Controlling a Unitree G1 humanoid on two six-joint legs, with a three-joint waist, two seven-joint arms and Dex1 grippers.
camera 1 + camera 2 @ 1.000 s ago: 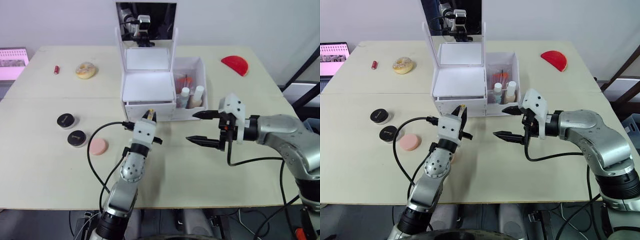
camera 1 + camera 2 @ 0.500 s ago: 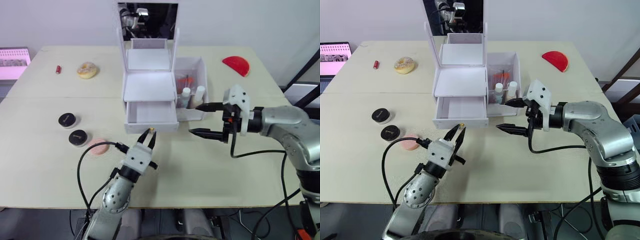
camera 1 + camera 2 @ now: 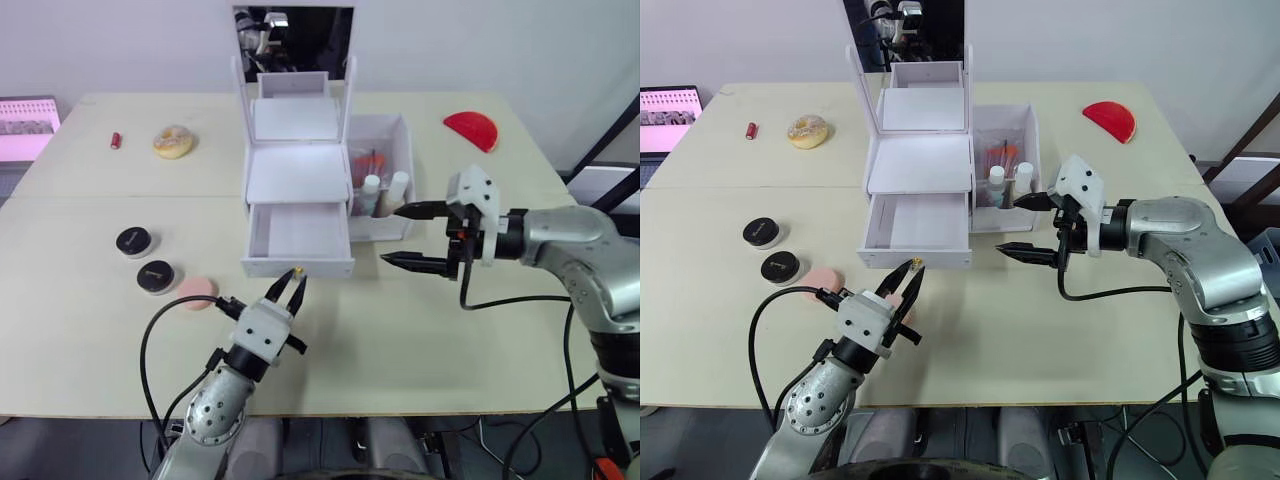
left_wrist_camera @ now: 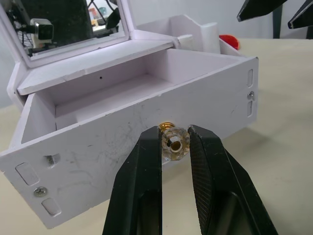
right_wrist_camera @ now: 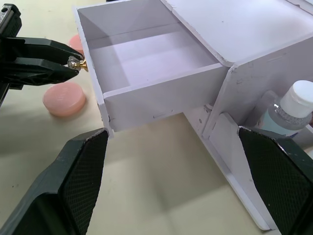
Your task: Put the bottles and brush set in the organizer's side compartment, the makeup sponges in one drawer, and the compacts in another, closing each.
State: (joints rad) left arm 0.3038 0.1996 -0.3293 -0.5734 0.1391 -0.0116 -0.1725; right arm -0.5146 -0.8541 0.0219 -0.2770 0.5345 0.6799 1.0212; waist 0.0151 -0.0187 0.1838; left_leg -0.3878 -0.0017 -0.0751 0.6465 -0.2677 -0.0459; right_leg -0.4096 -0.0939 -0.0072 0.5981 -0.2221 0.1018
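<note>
Drawer (image 3: 298, 237) pulled out, left end effector (image 4: 174, 143) clamped on knob (image 4: 174, 141); right end effector (image 3: 410, 235) apart.

White organizer (image 3: 298, 175), mirror lid raised; its lower drawer (image 3: 297, 240) stands pulled out and empty, crystal knob (image 4: 174, 140) pinched in the left claw (image 4: 175, 142). Two bottles (image 3: 383, 193) stand upright in the side compartment, just beyond the right claw (image 3: 403, 236). Pink sponge (image 3: 197, 293) and two black compacts (image 3: 145, 258) lie left of the left claw.

A pale beige worktop (image 3: 420, 340) fills the scene, a seam running left to right across its middle. Behind its far edge stands a plain light-grey wall (image 3: 480, 40). Lighting is even.
</note>
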